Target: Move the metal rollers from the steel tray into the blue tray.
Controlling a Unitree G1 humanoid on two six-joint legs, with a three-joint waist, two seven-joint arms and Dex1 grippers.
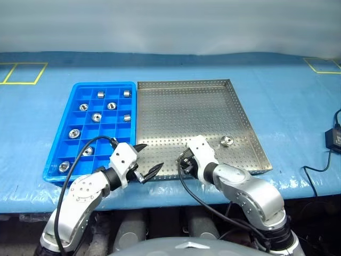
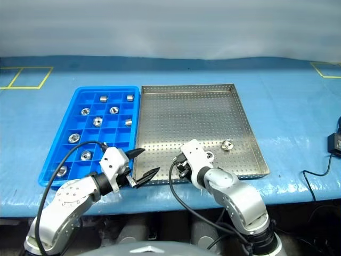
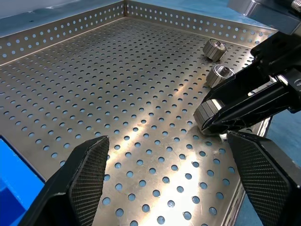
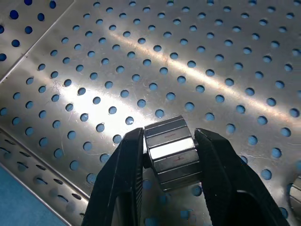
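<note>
1. Blue plastic makes up the blue tray (image 1: pixel 59 149), lying at the left on the blue table cover (image 1: pixel 287 101) with its long side running away from the robot, edge to edge with the steel tray (image 1: pixel 242 114) on its right.
2. Several of its square compartments each hold one of the metal rollers (image 1: pixel 96 117); most stand on end with the central hole facing up, while a few in the far and right-hand cells lie on their sides.
3. Just right of the blue tray's near corner, the left gripper (image 1: pixel 145 159) hovers over the steel tray's near left corner, its two black fingers spread wide with nothing between them.
4. Silver and perforated, the steel tray also has its long side running away from the robot; most of its dotted floor is bare.
5. Near the middle of the steel tray's near edge, the right gripper (image 4: pixel 171 155) is clamped on one roller, a finger pressed against each end face.
6. That gripped roller (image 4: pixel 170 153) lies low over the perforated floor; whether it touches cannot be told. Its long axis runs across from finger to finger, roughly level with the floor, and its ribbed curved side faces the wrist camera.
7. Right of the gripper, a second loose roller (image 3: pixel 220 74) sits on the floor close by.
8. Farther right, near the tray's right rim, a third roller (image 1: pixel 227 141) rests with its hole facing up.
</note>
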